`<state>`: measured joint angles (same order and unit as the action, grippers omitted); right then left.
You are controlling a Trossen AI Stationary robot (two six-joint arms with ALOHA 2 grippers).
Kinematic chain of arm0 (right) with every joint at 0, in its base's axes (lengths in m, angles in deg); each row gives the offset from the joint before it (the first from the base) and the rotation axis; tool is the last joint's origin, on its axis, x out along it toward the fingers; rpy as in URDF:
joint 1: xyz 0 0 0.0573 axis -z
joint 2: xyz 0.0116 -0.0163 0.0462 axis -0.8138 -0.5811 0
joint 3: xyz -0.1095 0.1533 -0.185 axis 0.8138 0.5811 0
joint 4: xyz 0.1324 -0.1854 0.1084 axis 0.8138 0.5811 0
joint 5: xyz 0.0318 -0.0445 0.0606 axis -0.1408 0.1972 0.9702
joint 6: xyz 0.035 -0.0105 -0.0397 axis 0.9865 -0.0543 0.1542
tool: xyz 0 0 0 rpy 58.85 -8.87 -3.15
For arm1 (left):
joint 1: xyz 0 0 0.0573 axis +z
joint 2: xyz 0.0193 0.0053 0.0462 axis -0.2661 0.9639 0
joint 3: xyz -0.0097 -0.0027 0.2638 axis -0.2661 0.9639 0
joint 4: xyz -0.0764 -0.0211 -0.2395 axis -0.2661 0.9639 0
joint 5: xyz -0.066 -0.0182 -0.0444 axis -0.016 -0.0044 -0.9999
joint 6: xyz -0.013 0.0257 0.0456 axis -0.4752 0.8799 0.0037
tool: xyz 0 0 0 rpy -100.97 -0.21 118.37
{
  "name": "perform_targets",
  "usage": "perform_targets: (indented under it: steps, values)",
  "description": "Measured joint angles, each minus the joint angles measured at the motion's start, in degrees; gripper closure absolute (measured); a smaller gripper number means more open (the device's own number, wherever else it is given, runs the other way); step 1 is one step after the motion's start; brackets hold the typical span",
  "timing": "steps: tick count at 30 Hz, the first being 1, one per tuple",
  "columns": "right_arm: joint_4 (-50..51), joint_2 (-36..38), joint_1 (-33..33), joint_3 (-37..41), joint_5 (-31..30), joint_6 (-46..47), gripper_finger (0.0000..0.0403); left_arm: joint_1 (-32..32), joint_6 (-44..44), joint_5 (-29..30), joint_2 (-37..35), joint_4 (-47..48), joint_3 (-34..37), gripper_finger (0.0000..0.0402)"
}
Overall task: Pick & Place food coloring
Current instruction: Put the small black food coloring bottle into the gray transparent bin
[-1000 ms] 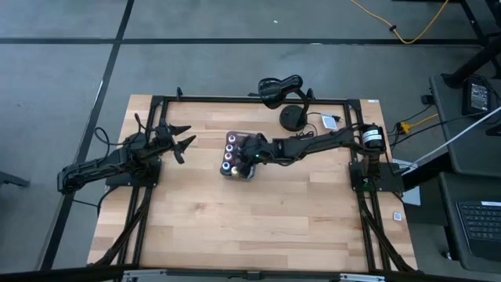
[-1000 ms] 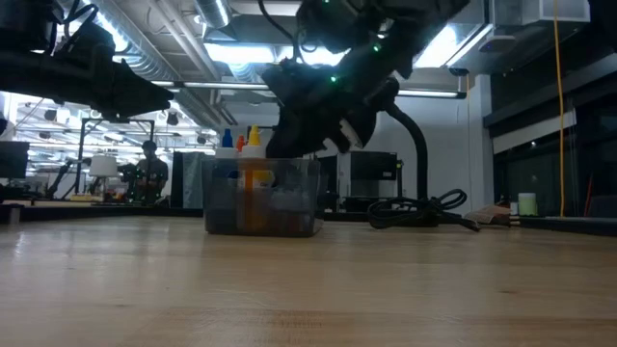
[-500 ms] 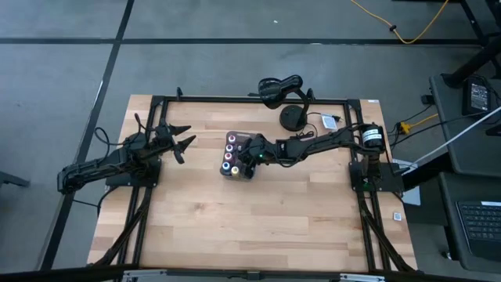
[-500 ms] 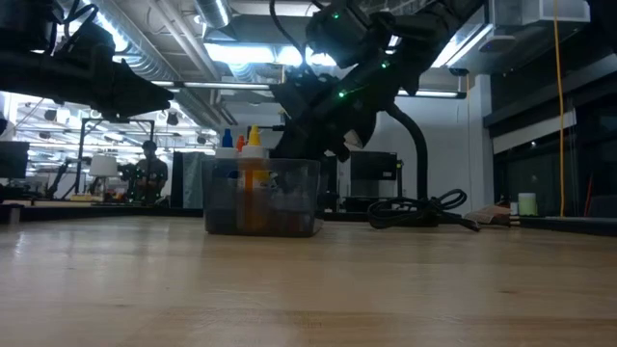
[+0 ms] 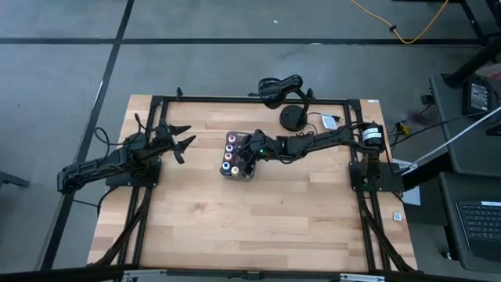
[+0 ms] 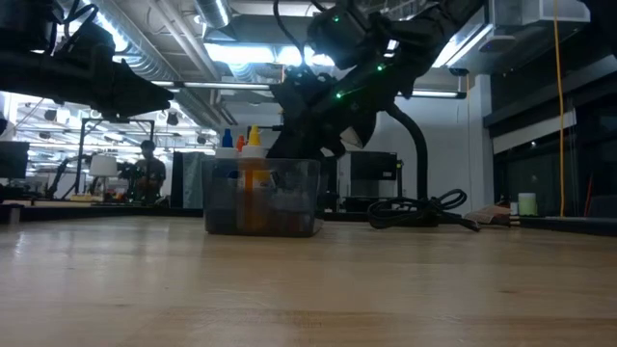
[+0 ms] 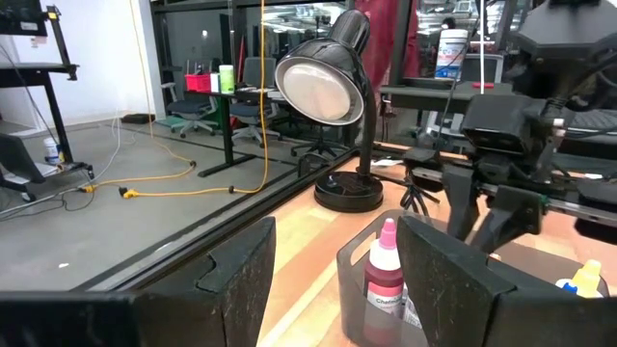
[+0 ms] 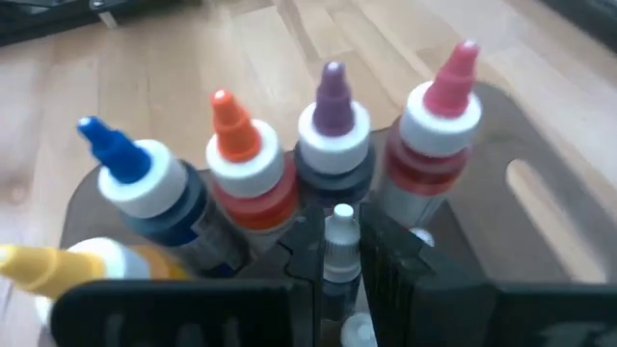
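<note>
Wooden table (image 5: 235, 211), gray tray (image 8: 540, 193) directly below the right gripper (image 8: 339, 253), its fingers clamped on an upright white-capped bottle (image 8: 339, 236), tip up, upright colored bottles (image 8: 333, 125) just beyond, left gripper (image 5: 182, 138) spread wide, well apart.

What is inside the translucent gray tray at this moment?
The gray tray holds upright dropper bottles: blue-tipped, orange-tipped, purple-tipped, pink-tipped, yellow-tipped. The right gripper pinches a white-capped bottle; anything beneath is covered.
</note>
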<state>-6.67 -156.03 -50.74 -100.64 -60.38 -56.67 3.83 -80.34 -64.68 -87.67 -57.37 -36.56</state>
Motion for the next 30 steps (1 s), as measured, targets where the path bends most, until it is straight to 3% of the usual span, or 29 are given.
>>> perform_targets:
  steps: [30]
  values:
    - [-9.39,-3.67,2.64,2.62,9.61,-7.37,0.0351,0.02,0.00,0.00,0.00,0.00,0.00,0.0190]
